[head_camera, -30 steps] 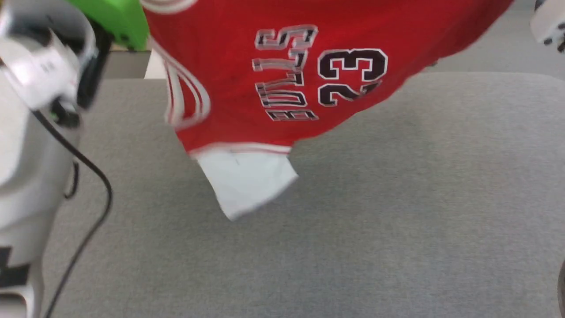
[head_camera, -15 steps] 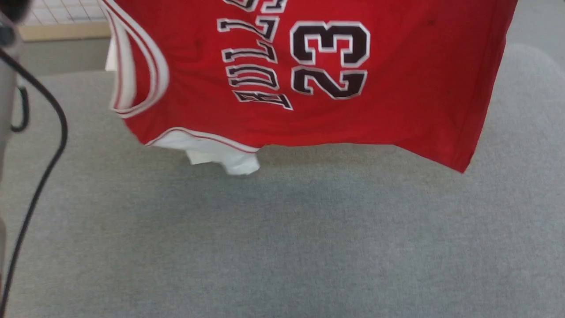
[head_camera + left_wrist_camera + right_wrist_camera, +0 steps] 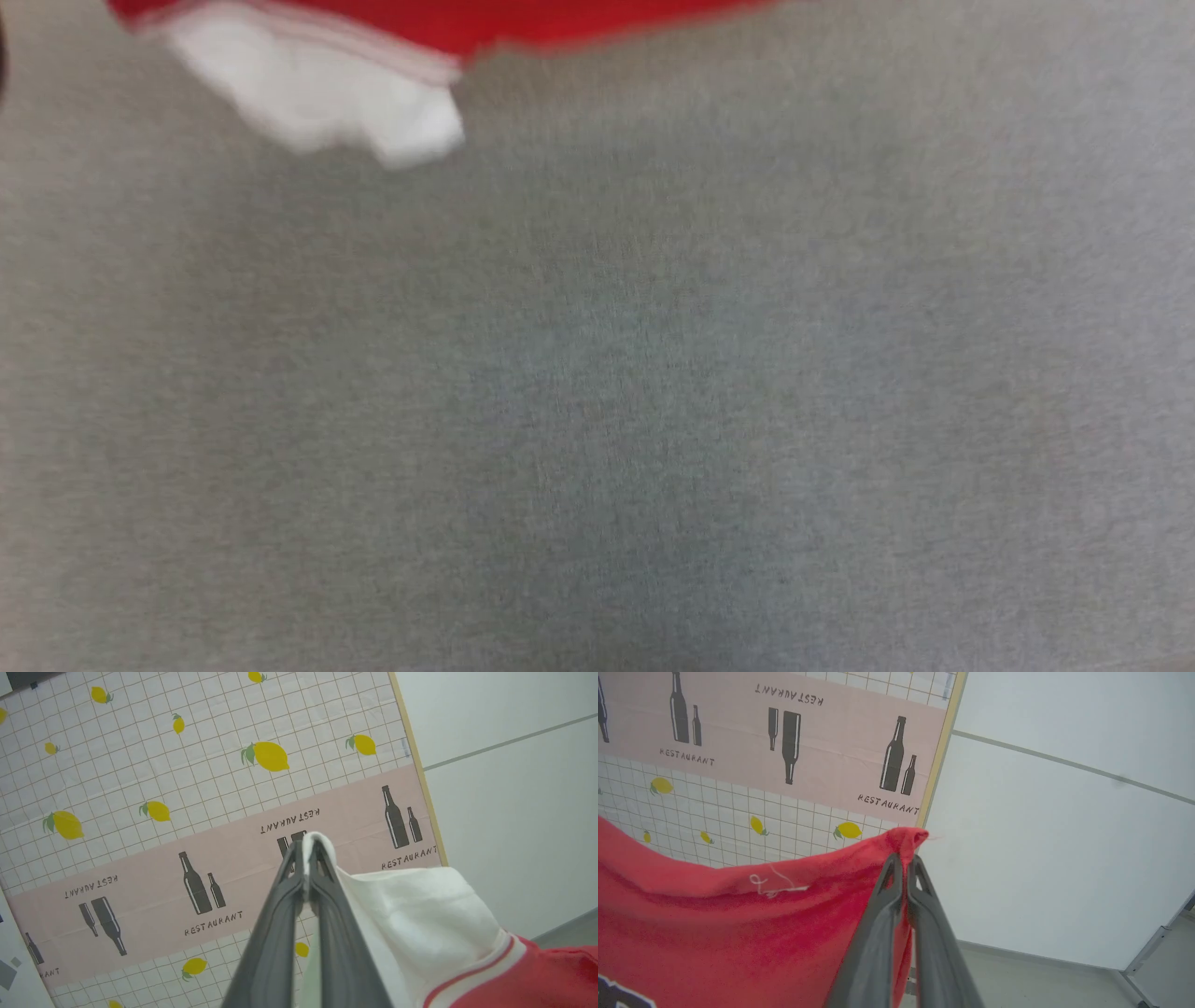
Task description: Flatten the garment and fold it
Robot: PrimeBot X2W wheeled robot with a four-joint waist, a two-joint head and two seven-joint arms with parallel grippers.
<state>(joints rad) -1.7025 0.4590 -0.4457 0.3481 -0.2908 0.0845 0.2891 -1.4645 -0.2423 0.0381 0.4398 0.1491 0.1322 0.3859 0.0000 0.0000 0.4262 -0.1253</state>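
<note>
Head view motion-blurred, wrist views sharp — evenly lit

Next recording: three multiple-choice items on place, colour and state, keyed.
1. In the head view, the white sleeve of the red jersey garment lies: A top left; B centre; C bottom right.
2. Cloth between the fingers of the left gripper is: A black; B white; C green.
3. The right gripper is: A open; B shut on nothing; C shut on the garment's red edge.
Key: A, it sits top left over the grey fabric surface; B, white cloth shows at their tips; C, red cloth sits pinched.
</note>
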